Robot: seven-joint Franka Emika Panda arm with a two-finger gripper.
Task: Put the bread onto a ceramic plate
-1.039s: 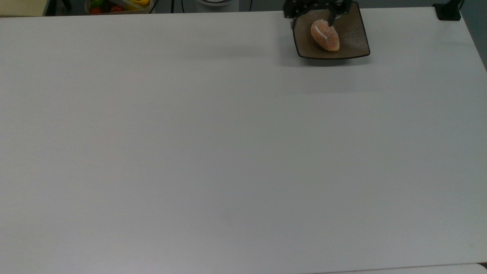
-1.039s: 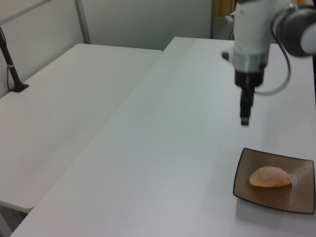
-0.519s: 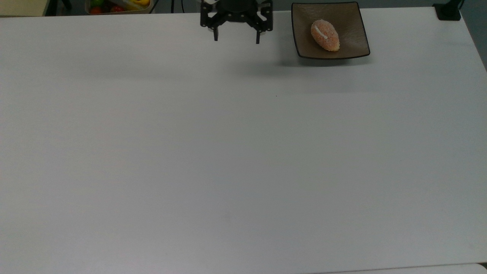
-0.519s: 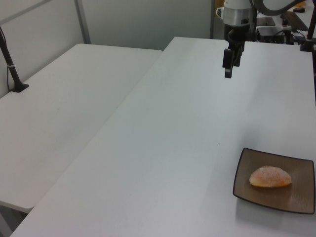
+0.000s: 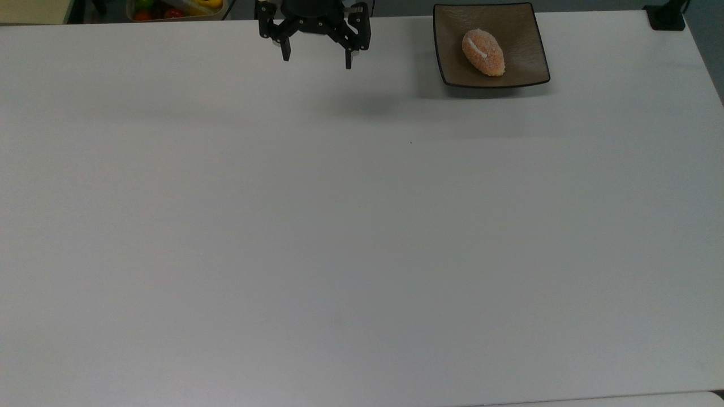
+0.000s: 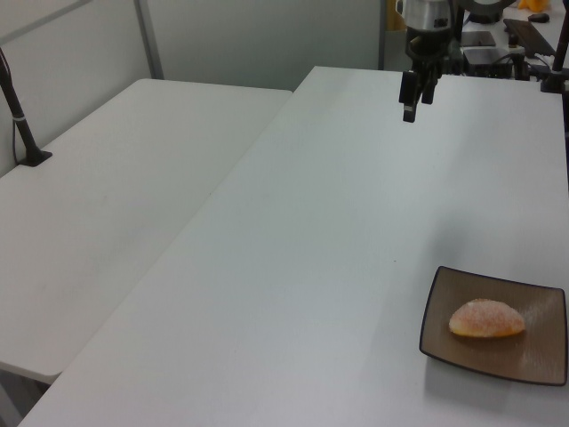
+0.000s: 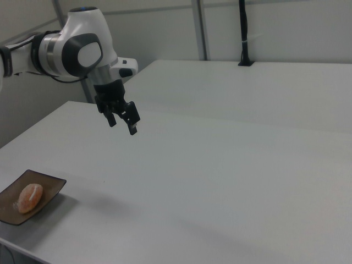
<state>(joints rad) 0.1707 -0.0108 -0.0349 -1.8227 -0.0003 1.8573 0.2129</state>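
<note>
1 black two-finger gripper, fingers apart, empty, shifted further toward top view's left, well apart from square brown-grey ceramic plate. Oval orange-tan bread unmoved, lying in plate centre.

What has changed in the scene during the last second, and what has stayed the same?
The pincer moved away from above the ceramic plate, toward the top view's left along the table's far edge. It is open and empty, above bare table. Nothing was taken hold of in this time. The bread stayed in the same place on the plate, and the plate did not shift.
</note>
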